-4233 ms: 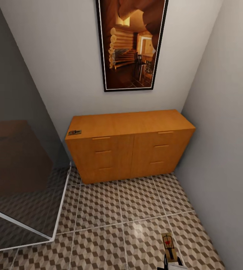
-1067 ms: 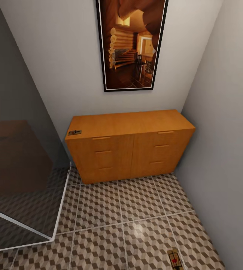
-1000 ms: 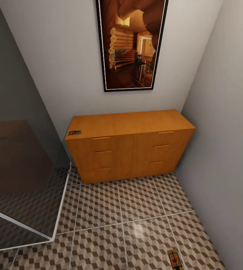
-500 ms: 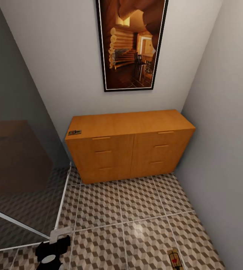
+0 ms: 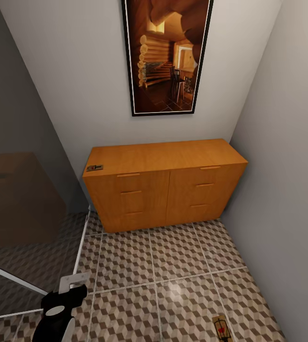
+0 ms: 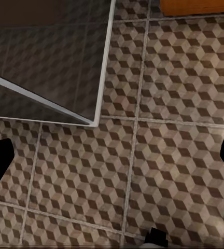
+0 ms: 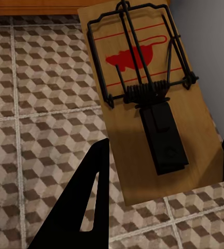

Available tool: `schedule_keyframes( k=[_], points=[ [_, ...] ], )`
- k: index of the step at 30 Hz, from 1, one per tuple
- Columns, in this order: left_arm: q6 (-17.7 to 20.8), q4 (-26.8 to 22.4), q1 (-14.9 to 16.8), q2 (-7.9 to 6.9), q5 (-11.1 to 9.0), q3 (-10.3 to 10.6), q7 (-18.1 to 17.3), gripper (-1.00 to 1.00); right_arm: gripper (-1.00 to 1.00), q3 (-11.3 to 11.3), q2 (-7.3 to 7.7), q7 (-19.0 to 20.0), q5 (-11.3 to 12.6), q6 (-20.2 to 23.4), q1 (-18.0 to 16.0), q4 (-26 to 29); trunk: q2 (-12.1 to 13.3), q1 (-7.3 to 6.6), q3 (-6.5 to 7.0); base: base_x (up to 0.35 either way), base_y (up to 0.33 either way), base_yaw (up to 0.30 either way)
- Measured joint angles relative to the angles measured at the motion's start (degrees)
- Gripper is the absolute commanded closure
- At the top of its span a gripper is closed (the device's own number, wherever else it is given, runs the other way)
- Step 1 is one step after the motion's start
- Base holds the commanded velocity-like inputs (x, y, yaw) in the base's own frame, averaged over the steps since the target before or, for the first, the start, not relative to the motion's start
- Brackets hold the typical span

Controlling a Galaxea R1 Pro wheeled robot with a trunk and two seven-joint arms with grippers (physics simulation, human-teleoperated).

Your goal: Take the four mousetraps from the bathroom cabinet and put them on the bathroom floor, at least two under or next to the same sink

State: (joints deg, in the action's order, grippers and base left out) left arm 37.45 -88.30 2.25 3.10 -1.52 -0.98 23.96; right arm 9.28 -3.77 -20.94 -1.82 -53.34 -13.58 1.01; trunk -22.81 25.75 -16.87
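The left gripper has risen into the lower left of the head view within the last second, over the bathroom floor beside the glass shower screen; in its wrist view the jaws stand wide apart with nothing between them, only tile below. Farther along, one mousetrap sits on the left front corner of the cabinet, unmoved. To the right, a second mousetrap is held above the floor near the right wall, where a few seconds ago it was being carried higher up. The right gripper holds that mousetrap, jaws gripping the board by both side edges. So this trap is not yet delivered, and the left arm seems to be heading for the one on the cabinet; no sink is in sight to judge that condition.
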Motion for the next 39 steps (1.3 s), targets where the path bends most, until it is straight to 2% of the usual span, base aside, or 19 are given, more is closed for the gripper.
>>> schedule_keyframes(
  k=[7,14,16,18,20,22,30,33,35,38,39],
  points=[
    [5.21,-0.56,2.19,-0.04,0.02,-0.03,-0.08,-1.00,1.00,0.00,-0.01,0.00,0.00,0.05,0.00,0.00,0.00,0.00,0.00,0.000,0.000,0.000],
    [9.34,-0.66,7.29,-0.05,0.03,-0.03,-0.10,-1.00,1.00,0.00,0.00,0.06,0.00,0.61,0.00,0.00,0.00,0.00,0.00,0.000,0.000,0.000],
    [12.29,-0.67,9.75,-0.06,0.00,-0.03,-0.16,-1.00,1.00,0.00,-0.03,0.19,0.00,1.36,0.00,0.00,0.00,0.00,0.00,0.000,0.000,0.000],
    [16.66,-0.68,13.24,-0.06,-0.01,-0.02,-0.66,-1.00,1.00,-0.01,-0.06,0.30,0.00,2.53,0.00,0.05,0.00,0.01,0.01,0.000,0.000,0.000],
    [18.36,-0.65,16.21,-0.10,-0.02,-0.02,-1.43,-1.00,1.00,-0.01,-0.07,0.37,0.01,3.03,0.00,0.07,0.00,0.01,0.01,0.000,0.000,0.000],
    [19.05,-0.63,18.42,-0.12,-0.06,-0.02,-1.92,-1.00,1.00,-0.01,-0.08,0.39,0.02,3.23,0.00,0.08,0.00,0.00,0.00,0.000,0.000,0.000],
    [20.48,2.34,33.37,-0.15,-0.22,-0.01,-2.81,-1.00,1.00,-0.01,-0.08,0.44,0.01,3.54,0.00,0.09,0.00,0.00,0.01,0.000,0.000,0.000],
    [20.67,5.69,40.31,-0.21,-0.25,0.00,-2.85,-1.00,1.00,-0.01,-0.08,0.44,0.00,3.56,0.00,0.09,0.01,0.01,0.01,0.000,0.000,0.000],
    [20.71,7.85,43.38,-0.24,-0.28,0.00,-2.87,-1.00,1.00,-0.01,-0.08,0.44,0.00,3.56,0.00,0.09,0.00,0.00,0.01,0.000,0.000,0.000],
    [20.75,13.74,50.89,-0.88,-0.23,0.01,-2.87,-1.00,1.00,-0.01,-0.09,0.43,0.00,3.58,0.00,0.09,0.01,0.01,0.01,0.000,0.000,0.000],
    [20.74,14.93,52.25,-1.09,-0.26,0.01,-2.88,-1.00,1.00,-0.02,-0.07,0.43,0.00,3.59,0.00,0.09,0.00,0.00,0.01,0.000,0.000,0.000]
  ],
)
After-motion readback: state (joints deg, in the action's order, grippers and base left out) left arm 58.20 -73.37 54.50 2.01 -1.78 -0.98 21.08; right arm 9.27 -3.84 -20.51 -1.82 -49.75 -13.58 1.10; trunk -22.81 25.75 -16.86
